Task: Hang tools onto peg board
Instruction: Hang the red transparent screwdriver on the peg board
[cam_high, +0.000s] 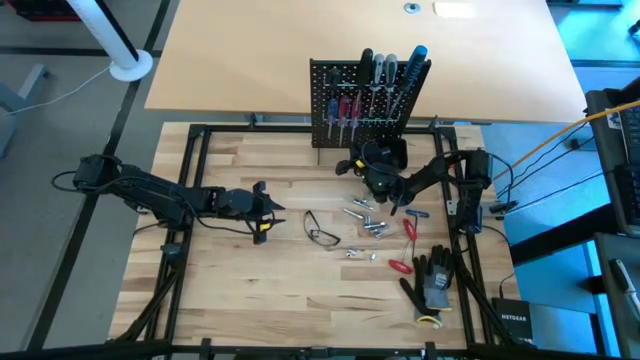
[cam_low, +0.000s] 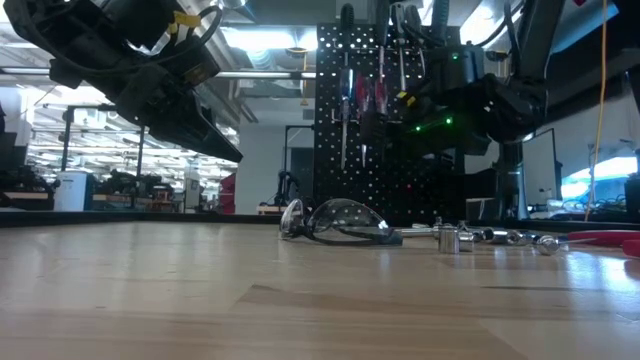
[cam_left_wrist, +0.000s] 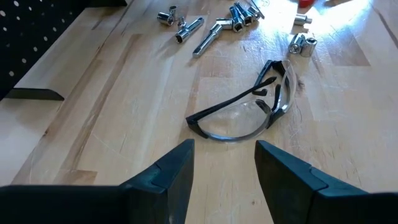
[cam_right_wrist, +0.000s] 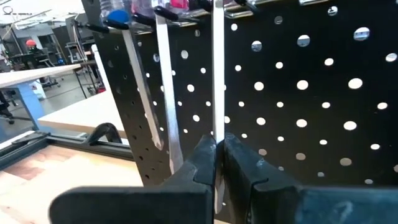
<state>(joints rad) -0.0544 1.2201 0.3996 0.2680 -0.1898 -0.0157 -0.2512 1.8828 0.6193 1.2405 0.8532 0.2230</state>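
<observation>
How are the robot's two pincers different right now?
The left pincer is open and empty, hovering over the wooden table near the clear safety glasses. The right pincer is shut on a thin metal screwdriver shaft at the black holed peg board. Both have two dark fingers.

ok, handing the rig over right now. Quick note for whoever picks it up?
Right tool: shut on a thin metal shaft, up against the peg board.
Left tool: open, holding nothing, low over the table by the safety glasses.
Done: several screwdrivers hang on the board.
Left: red-handled tools and metal sockets and bits still lie on the table; black gloves lie there too.
</observation>
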